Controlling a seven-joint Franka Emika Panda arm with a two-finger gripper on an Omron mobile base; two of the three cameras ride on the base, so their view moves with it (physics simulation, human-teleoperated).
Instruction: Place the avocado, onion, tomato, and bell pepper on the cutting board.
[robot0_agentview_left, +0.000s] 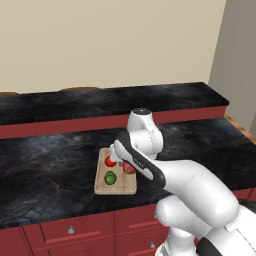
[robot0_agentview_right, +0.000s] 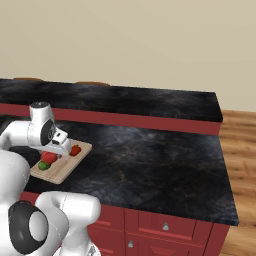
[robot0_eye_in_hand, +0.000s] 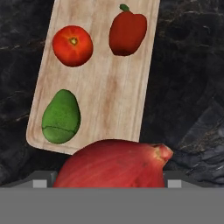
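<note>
A dark stone counter (robot0_agentview_right: 150, 155) is shown with a pale wooden cutting board (robot0_eye_in_hand: 105, 100) lying on it near the front edge. Three items are already set on the board, well apart from one another: the bell pepper (robot0_eye_in_hand: 127, 31) at one far corner, the tomato (robot0_eye_in_hand: 72, 45) beside it, and the avocado (robot0_eye_in_hand: 61, 117) nearer the camera. The onion (robot0_eye_in_hand: 114, 164) is seen large at the bottom of the hand view, held between the fingers of the gripper (robot0_agentview_left: 121, 161), which are spread wide around it, above the board's near end. A risk is judged here: if the round onion is released near the edge or from too high, it could roll off the board or knock the avocado.
</note>
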